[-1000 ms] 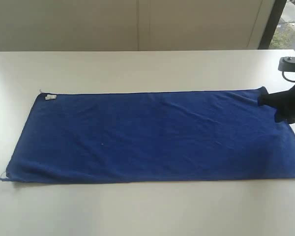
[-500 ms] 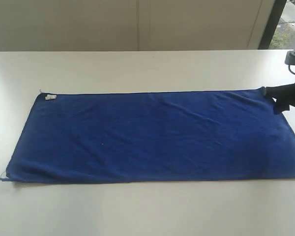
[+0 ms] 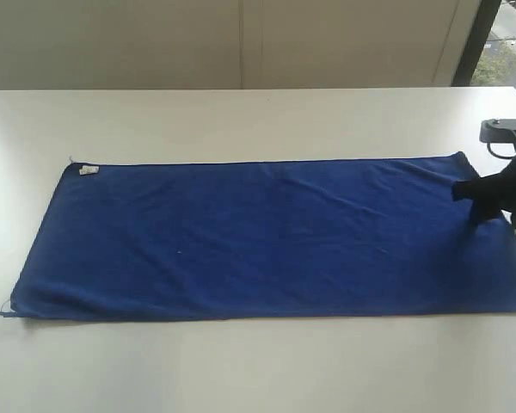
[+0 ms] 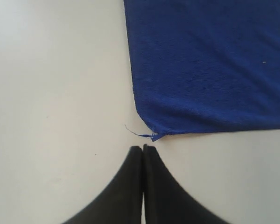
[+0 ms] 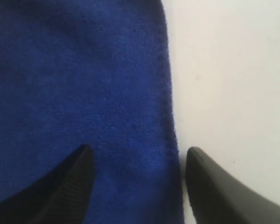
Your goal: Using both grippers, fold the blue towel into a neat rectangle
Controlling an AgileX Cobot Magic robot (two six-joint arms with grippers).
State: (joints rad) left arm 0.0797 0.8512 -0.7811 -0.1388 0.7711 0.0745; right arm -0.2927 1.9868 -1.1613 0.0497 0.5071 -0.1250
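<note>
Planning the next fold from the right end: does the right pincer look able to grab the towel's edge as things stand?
Probably yes. The right pincer is open and straddles the edge of the blue towel, one side over cloth, the other over bare table, with nothing in between.

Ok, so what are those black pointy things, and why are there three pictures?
It is a robot with two arms. Each arm ends in a gripper, a pincer with two black fingers. The wide picture comes from a camera watching the white table, where a blue towel lies spread flat. The other two come from small cameras on the robot's wrists, looking past the fingers. The left gripper is shut and empty, over bare table near a towel corner with a loose thread. The right gripper is open, one finger over the towel, one over the table, on either side of the towel's edge. Nothing is held.
</note>
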